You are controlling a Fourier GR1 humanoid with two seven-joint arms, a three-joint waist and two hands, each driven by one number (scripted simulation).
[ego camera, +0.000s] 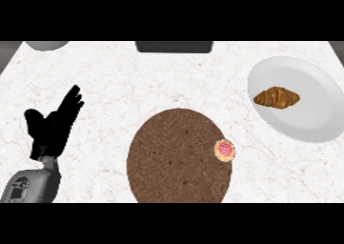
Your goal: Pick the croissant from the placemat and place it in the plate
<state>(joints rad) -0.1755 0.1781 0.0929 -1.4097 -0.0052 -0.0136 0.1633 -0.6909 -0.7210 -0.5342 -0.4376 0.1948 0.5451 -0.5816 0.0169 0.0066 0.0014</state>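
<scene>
Golden-brown croissant (276,97) already lying in white round plate (308,124): likely light, flaky, crushable; hold across thick middle. Black left hand (51,127): fingers straight, apart, empty.

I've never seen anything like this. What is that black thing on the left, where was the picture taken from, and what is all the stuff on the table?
The picture is taken from the robot's head, looking steeply down at a marble counter. The black shape is the robot's left hand on its grey forearm. It is open, fingers up, resting and holding nothing. The right hand does not show.

In the middle lies a round brown placemat, with a small pink-centred pastry at its right edge. On the right is a white plate with a croissant lying in it. At the far edge are a grey round thing and a dark object, both cut off, so I cannot tell what they are.
</scene>
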